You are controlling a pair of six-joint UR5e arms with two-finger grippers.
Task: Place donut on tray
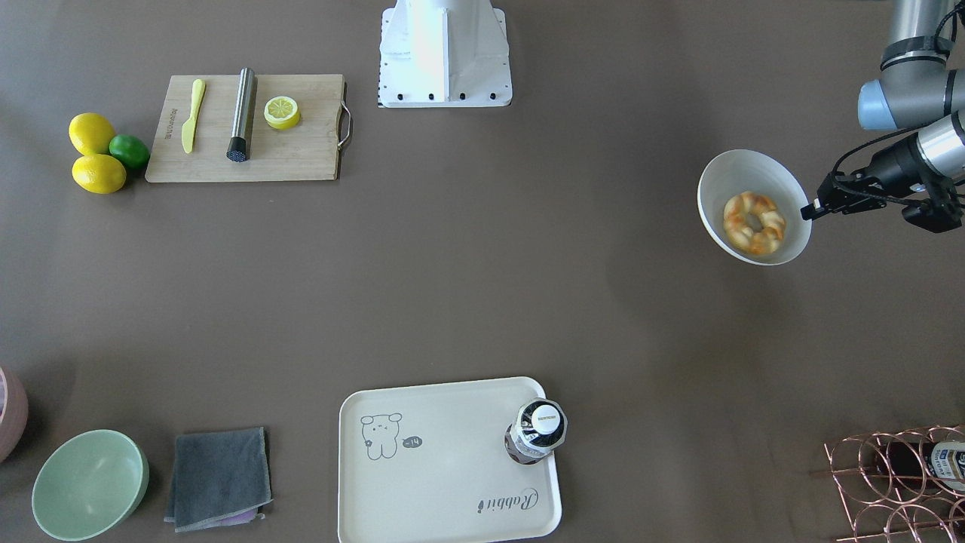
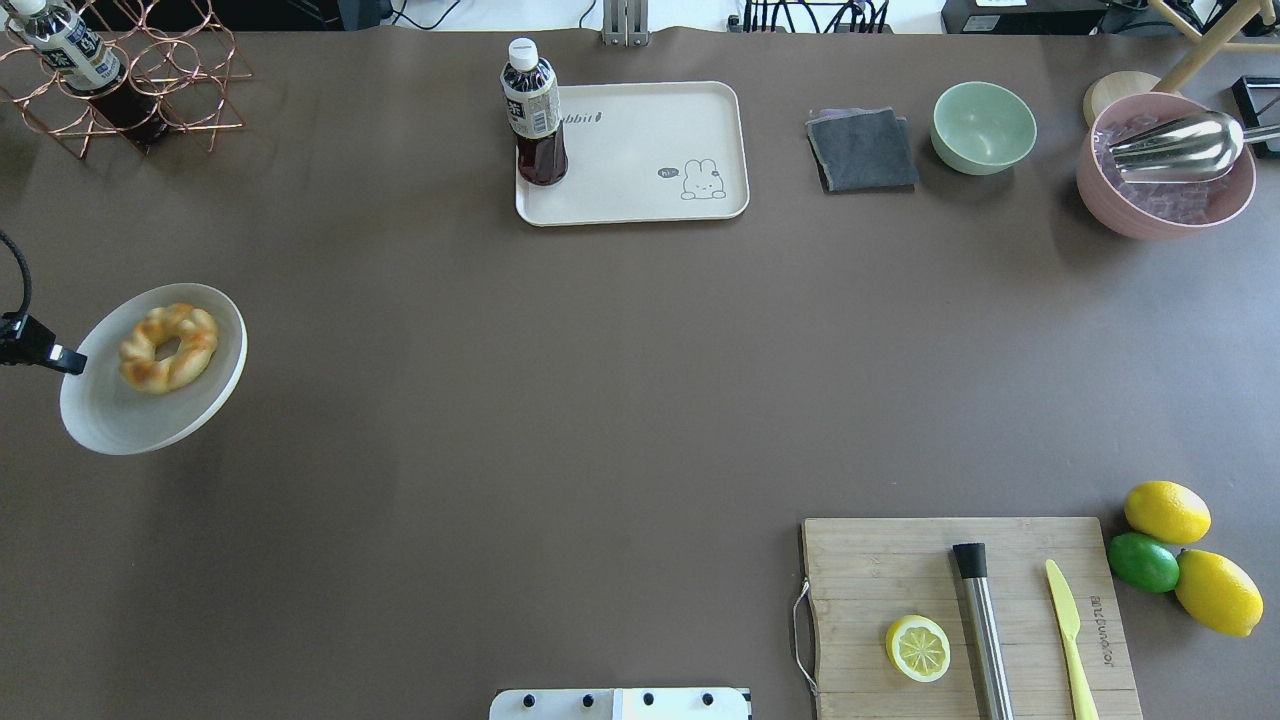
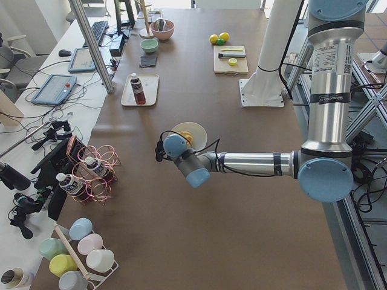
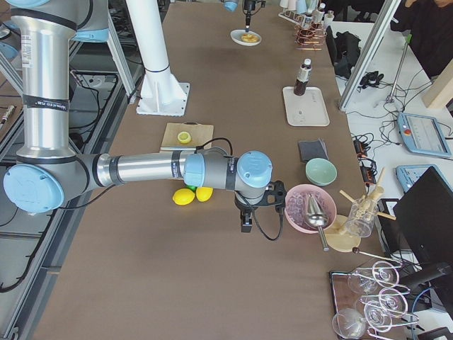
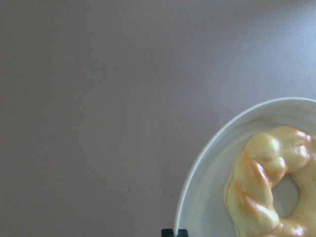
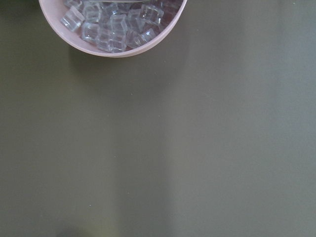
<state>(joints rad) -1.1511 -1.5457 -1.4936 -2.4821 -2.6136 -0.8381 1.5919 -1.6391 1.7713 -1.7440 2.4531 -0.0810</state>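
The donut (image 1: pixel 754 224), a glossy golden twisted ring, lies in a white plate (image 1: pixel 742 170) held tilted above the table at the robot's left. My left gripper (image 1: pixel 810 210) is shut on the plate's rim; the overhead view shows it (image 2: pixel 68 362) pinching the rim beside the donut (image 2: pixel 168 347). The left wrist view shows the donut (image 5: pixel 271 182) and the plate's rim (image 5: pixel 197 173). The cream rabbit tray (image 1: pixel 445 483) lies at the table's far edge, well away from the plate. My right gripper (image 4: pixel 245 225) hangs near a pink bowl; I cannot tell whether it is open or shut.
A dark drink bottle (image 1: pixel 537 431) stands on one corner of the tray. A pink bowl of ice cubes (image 2: pixel 1165 190), a green bowl (image 2: pixel 984 126) and a grey cloth (image 2: pixel 862 150) sit near the tray. A cutting board (image 2: pixel 960 620) with a lemon half, lemons and a copper rack (image 2: pixel 120 80) are further off.
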